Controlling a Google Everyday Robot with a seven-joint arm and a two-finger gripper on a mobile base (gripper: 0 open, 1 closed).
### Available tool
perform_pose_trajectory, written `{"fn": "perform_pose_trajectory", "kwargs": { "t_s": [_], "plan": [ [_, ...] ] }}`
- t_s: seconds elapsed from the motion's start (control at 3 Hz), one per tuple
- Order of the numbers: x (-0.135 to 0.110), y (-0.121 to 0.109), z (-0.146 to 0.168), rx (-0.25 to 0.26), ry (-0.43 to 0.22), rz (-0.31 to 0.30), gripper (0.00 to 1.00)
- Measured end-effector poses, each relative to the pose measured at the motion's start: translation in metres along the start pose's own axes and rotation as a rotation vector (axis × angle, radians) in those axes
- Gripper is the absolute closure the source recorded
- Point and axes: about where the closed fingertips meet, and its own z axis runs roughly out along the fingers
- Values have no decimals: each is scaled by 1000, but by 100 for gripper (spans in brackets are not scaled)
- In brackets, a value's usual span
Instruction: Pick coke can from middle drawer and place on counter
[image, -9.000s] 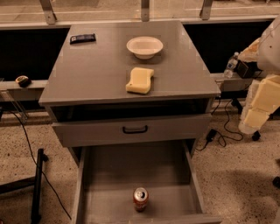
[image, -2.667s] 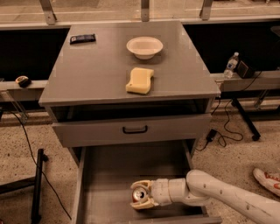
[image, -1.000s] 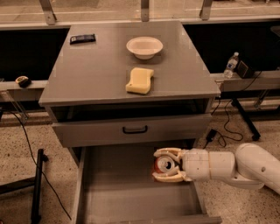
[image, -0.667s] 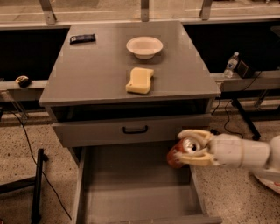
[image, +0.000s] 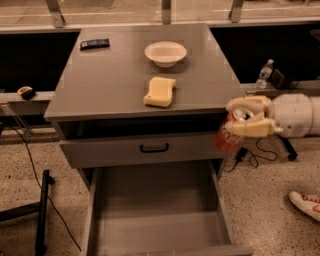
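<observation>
My gripper (image: 241, 120) is shut on the coke can (image: 228, 137), a red can with a silver top. It holds the can in the air just off the right front corner of the cabinet, at about the level of the counter's edge. The cream fingers (image: 247, 105) wrap the can's top and side. The middle drawer (image: 159, 200) stands pulled out below and its grey floor is bare. The counter (image: 115, 75) is the grey top of the cabinet, to the left of the can.
On the counter lie a white bowl (image: 165, 52), a yellow sponge (image: 160, 92) and a small black object (image: 94, 44). A shut drawer front with a black handle (image: 154, 148) sits above the open drawer. A water bottle (image: 264, 73) and cables (image: 252, 152) are at the right.
The gripper took hold of the can in the drawer, lifted it out and carried it up and to the right. The drawer now holds nothing.
</observation>
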Motion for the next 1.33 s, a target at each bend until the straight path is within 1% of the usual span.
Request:
{"fn": "perform_pose_trajectory", "kwargs": {
  "t_s": [0.33, 0.67, 1.0, 1.33],
  "plan": [
    [-41, -45, -5, 12, 106, 35, 100],
    [-80, -85, -6, 67, 156, 66, 100],
    [-98, -126, 16, 105, 137, 110, 100],
    [-97, -146, 46, 143, 100, 87, 100]
  ]
}}
